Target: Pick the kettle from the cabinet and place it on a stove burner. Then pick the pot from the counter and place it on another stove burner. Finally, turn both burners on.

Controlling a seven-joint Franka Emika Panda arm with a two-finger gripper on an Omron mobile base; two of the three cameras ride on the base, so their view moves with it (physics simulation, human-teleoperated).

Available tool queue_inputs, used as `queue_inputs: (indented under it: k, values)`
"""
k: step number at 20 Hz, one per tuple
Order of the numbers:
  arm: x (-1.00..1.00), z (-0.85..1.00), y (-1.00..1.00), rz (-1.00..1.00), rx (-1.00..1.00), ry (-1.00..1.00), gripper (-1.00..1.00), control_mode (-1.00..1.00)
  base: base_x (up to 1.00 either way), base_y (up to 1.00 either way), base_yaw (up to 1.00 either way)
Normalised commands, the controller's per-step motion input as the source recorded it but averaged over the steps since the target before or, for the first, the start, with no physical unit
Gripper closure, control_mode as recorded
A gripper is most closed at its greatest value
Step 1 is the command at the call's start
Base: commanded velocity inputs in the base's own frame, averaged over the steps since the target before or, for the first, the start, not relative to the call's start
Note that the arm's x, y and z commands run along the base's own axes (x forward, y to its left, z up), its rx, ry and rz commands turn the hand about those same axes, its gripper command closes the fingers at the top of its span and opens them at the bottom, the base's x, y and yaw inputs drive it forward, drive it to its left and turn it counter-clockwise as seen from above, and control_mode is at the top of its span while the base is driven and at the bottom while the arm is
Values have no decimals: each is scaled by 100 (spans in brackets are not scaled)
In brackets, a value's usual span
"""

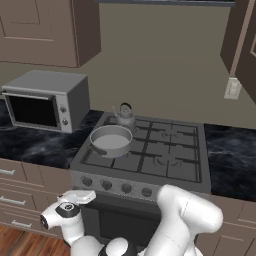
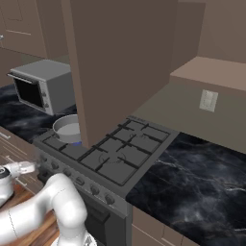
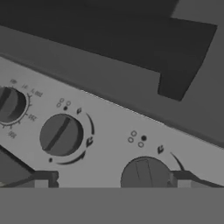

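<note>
The grey kettle (image 1: 125, 116) stands on the rear left stove burner (image 1: 131, 126). The wide grey pot (image 1: 111, 140) (image 2: 67, 127) sits on the front left burner, just in front of the kettle. My gripper (image 1: 86, 194) (image 2: 28, 166) (image 3: 111, 180) is low, in front of the range's left knobs, and open. In the hand view a round knob (image 3: 144, 173) lies between the two fingertips (image 3: 41, 179), closer to the right one. Another knob (image 3: 60, 134) is up and to the left of it, with its bar slanted. The burner under the pot appears lit.
A grey microwave (image 1: 47, 100) (image 2: 41, 86) stands on the black counter (image 1: 40, 142) (image 2: 192, 178) left of the range. An open brown cabinet door (image 2: 120, 62) (image 1: 245, 45) hangs over the stove's right side. Brown drawers (image 1: 15, 200) sit under the counter.
</note>
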Motion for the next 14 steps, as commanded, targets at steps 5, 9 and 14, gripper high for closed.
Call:
queue_inputs:
  k: [5,9,14]
  values:
    - [-23,3,-12,0,0,-14,-100,-100,0,0,0]
    - [-6,2,-14,0,0,-14,-100,-100,0,0,0]
    - [0,1,-18,2,0,-15,-100,-100,0,0,0]
